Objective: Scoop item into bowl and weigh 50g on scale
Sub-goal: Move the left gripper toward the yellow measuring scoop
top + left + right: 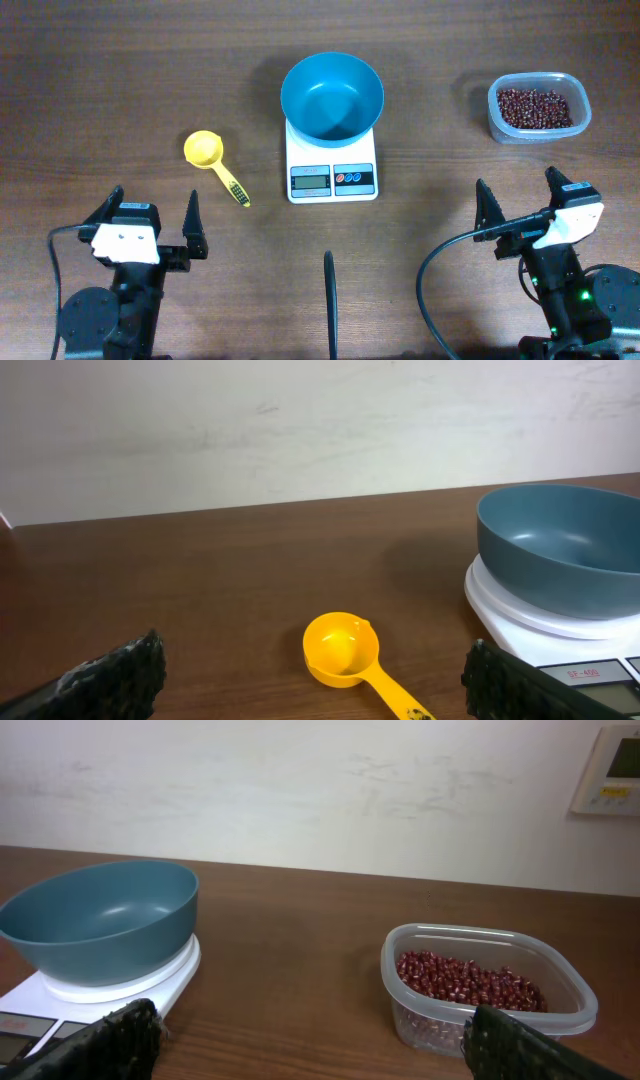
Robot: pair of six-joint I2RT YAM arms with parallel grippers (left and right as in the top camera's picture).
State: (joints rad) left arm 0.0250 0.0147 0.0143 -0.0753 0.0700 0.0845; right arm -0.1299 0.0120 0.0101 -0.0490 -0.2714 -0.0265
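An empty blue bowl [332, 95] [565, 545] [100, 920] stands on the white scale [332, 167] [525, 625] [125, 990] at the table's middle. The item, dark red-brown beans [540, 107] [465, 982], fills the bottom of a clear tub [538, 130] [485, 1030] at the far right. A yellow scoop [212, 160] [345, 652] lies left of the scale, bowl end away from me. My left gripper [156, 215] [315, 685] hangs open near the front left, nearer me than the scoop. The right gripper [517, 198] [312, 1040] is open at the front right, short of the tub.
The dark wooden table [100, 90] ends at a pale wall [300, 420] behind. A black cable [329, 300] runs along the front middle. A white wall panel [610, 770] hangs at the upper right.
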